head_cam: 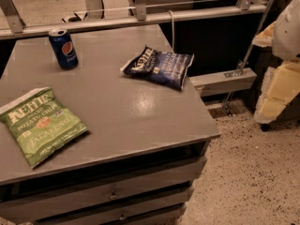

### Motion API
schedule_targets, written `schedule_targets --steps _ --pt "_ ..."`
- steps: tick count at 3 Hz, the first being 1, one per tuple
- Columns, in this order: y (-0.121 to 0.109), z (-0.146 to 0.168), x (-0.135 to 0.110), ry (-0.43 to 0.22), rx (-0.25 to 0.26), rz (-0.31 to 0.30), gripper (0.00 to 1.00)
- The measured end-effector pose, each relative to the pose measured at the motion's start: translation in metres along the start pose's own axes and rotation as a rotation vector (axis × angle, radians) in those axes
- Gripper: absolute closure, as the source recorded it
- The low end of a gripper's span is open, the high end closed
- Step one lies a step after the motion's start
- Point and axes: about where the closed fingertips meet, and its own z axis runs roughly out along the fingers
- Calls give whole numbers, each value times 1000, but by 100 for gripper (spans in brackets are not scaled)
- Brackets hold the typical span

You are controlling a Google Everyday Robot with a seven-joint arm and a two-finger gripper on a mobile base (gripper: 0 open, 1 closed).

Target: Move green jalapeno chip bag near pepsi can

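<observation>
The green jalapeno chip bag lies flat at the front left of the grey table, with white Kettle lettering and a small orange-red emblem. The pepsi can stands upright at the back left of the table, well behind the green bag. My gripper is in view. It shows at the upper right edge, beyond the table and away from both objects. Nothing touches the bag or the can.
A dark blue Kettle chip bag lies at the back right of the table. The table has drawers below its front edge. My cream and white gripper is above the speckled floor to the right. A rail runs behind the table.
</observation>
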Motion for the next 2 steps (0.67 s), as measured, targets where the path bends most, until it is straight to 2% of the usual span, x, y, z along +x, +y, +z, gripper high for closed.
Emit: schedule_targets --steps 1,2 --pt "0 0 0 0 0 0 0" --pt "-1 7 -17 -51 -3 -12 0"
